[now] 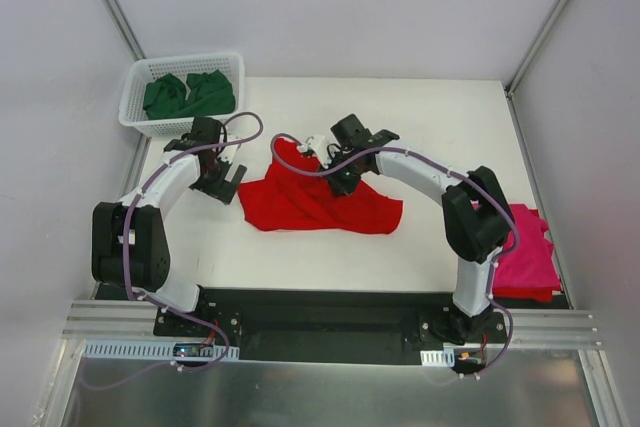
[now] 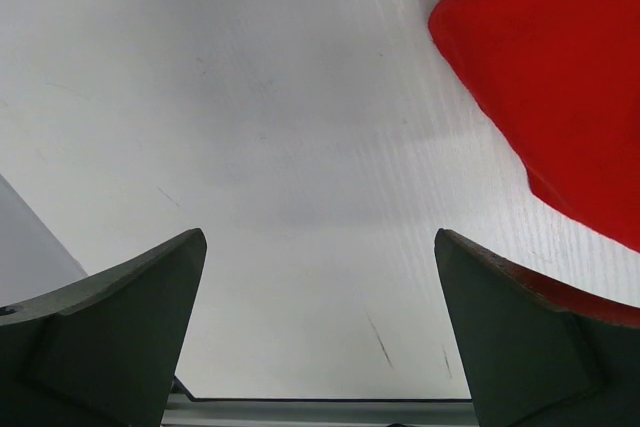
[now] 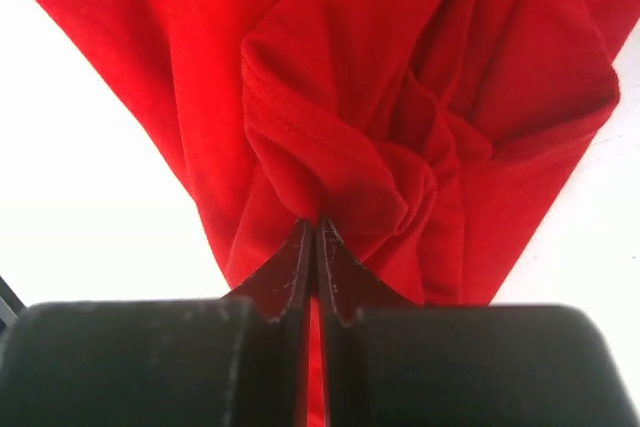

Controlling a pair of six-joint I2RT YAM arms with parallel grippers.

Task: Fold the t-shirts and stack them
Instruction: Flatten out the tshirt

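Note:
A bright red t-shirt [image 1: 310, 202] lies crumpled in the middle of the table. My right gripper [image 1: 343, 179] is down on its upper middle, and in the right wrist view the gripper [image 3: 316, 225] is shut on a bunched fold of the red t-shirt [image 3: 340, 127]. My left gripper [image 1: 226, 183] hangs open just left of the shirt, over bare table; in the left wrist view the gripper [image 2: 320, 247] holds nothing, with a corner of the red t-shirt [image 2: 560, 77] at the upper right. A magenta-pink t-shirt [image 1: 525, 252] lies at the right edge. Dark green t-shirts [image 1: 188, 95] fill the basket.
A white lattice basket [image 1: 135, 97] stands at the back left corner of the white table [image 1: 440, 117]. Grey walls close in the left, back and right sides. A black base strip [image 1: 320, 322] with the arm mounts runs along the near edge.

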